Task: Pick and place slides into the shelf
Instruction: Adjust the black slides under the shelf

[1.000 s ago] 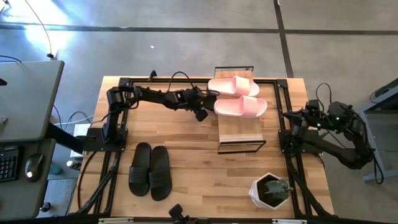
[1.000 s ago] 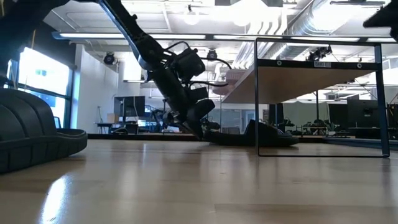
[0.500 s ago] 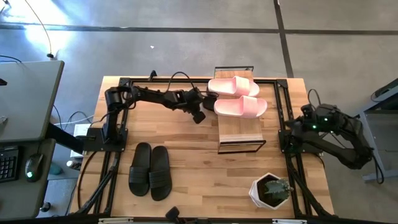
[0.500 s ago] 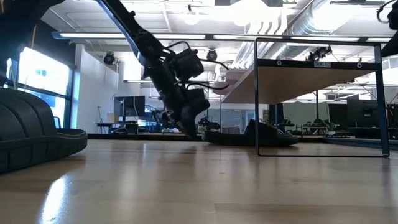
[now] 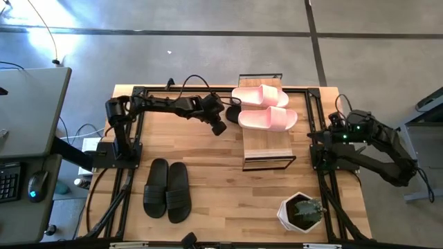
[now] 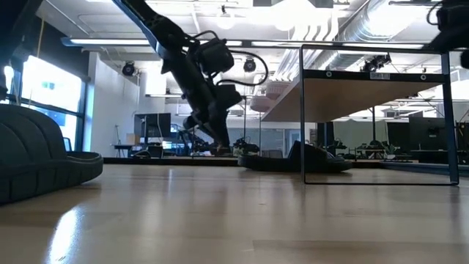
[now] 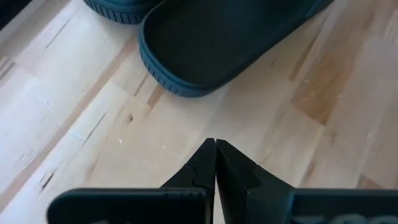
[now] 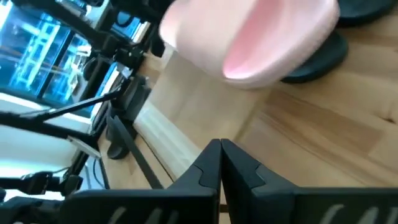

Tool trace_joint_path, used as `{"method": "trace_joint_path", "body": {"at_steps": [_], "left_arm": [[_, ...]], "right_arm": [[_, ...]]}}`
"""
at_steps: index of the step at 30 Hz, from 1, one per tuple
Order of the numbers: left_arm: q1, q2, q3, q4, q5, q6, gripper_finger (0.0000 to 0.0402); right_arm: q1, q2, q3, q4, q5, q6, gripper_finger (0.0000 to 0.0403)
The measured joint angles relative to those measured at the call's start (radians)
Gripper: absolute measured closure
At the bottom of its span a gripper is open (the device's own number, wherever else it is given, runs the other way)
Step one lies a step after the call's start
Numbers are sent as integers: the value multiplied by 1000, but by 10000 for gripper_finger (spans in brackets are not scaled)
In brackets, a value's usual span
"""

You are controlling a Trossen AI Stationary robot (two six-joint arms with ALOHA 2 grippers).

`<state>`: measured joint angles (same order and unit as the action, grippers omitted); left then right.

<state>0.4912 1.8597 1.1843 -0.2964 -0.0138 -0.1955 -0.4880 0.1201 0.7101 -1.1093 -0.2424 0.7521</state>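
Fingers point(image 7: 215, 163) of the left arm are pressing together, empty, hovering over bench point(image 7: 112, 124); black slide point(image 7: 230, 43) lying just ahead.

potted plant point(image 5: 302, 211) | near right table corner | mouse point(image 5: 35, 184) | side desk point(image 5: 28, 111)
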Motion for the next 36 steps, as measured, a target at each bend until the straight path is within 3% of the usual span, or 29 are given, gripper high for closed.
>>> {"method": "trace_joint_path", "body": {"at_steps": [10,14,18,22,26,30,33,36], "left_arm": [[-1,-16,0,-11,59,-1,401],[-1,-16,0,-24,59,-2,401],[-1,-16,0,-39,59,-18,401],[0,-16,0,-69,-9,-19,401],[26,-16,0,-88,-106,-46,401],[84,-16,0,-79,-114,-100,401],[133,-10,0,-40,-67,-128,401],[162,23,-2,16,65,-161,401]], "right_arm": [[0,29,93,217,-2,-123,403],[0,31,-26,443,-99,-123,403],[0,32,-213,824,-265,-36,403],[18,30,-338,1048,-328,52,403],[92,30,-367,1044,-278,52,403],[213,32,-367,1048,-183,16,403],[315,36,-367,1047,-100,-26,403],[406,54,-367,1048,-16,-64,403]]}}
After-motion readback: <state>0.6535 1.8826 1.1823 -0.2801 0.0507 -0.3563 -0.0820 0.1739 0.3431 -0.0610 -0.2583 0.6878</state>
